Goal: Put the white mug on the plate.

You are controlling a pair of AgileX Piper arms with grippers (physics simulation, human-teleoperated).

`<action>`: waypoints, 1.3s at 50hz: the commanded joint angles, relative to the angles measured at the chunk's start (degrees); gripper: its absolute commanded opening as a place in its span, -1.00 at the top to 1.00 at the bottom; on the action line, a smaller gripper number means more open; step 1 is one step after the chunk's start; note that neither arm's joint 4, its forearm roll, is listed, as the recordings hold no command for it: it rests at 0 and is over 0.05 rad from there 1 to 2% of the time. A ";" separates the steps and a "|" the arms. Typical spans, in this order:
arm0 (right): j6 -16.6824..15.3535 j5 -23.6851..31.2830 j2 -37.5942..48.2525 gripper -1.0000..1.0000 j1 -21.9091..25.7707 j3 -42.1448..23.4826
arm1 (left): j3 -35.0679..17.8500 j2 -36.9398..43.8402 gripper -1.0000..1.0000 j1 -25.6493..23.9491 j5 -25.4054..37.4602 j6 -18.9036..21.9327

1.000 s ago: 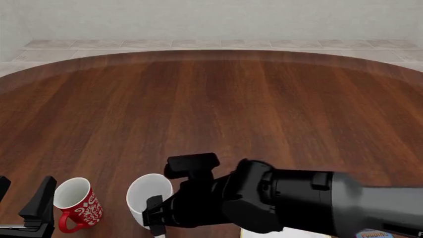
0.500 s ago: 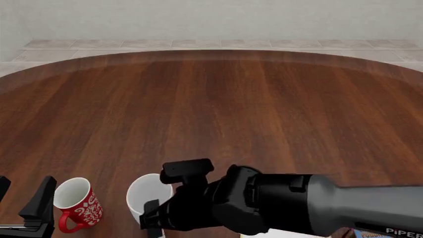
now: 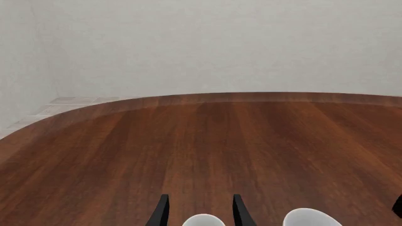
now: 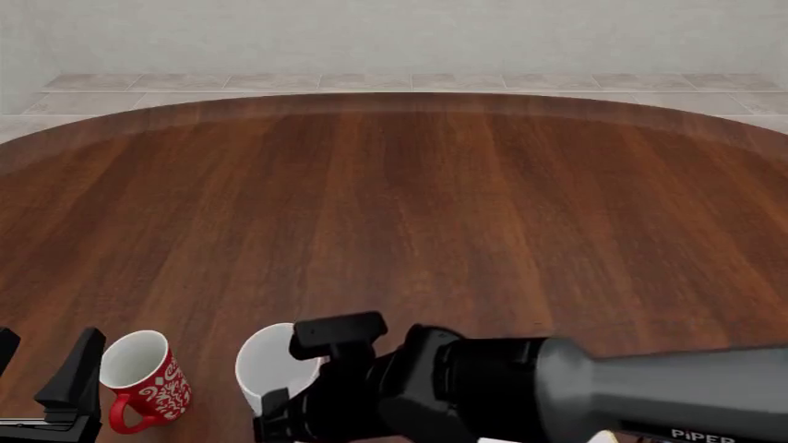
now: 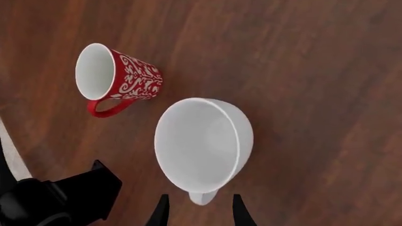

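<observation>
The white mug [image 5: 202, 146] stands on the brown table [image 4: 407, 203] beside the red mug [image 5: 116, 80]. The right gripper [image 5: 196, 211] is open, one finger on each side of the white handle. The left gripper [image 3: 198, 212] is open too.

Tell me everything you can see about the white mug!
The white mug is plain, glossy and all white, like ceramic. It stands upright on the brown wooden table, open and empty, beside the smaller red mug, not touching it. Its small handle points toward the right hand, whose two dark fingers sit open on either side of the handle without gripping it. In the front view the right arm hides part of the mug.
</observation>
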 commanded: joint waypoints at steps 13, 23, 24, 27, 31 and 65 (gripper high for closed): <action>0.51 -1.09 2.81 -1.00 0.85 -0.13 | -0.09 0.15 -1.00 -0.06 -0.08 0.00; 0.43 -0.94 4.13 -1.00 0.67 -0.69 | -0.09 0.14 -1.00 -0.06 -0.09 0.03; 0.37 -0.94 4.34 -1.00 0.64 -0.73 | -0.09 0.14 -1.00 -0.06 -0.09 0.01; 0.24 -0.94 4.83 -1.00 0.60 -0.99 | -0.09 0.15 -1.00 -0.06 -0.08 0.02; 0.31 -0.95 5.44 -1.00 0.72 -1.24 | -0.09 0.14 -1.00 -0.06 -0.09 0.01; -0.11 -0.19 7.70 1.00 0.42 -3.91 | -0.09 0.14 -1.00 -0.06 -0.08 0.02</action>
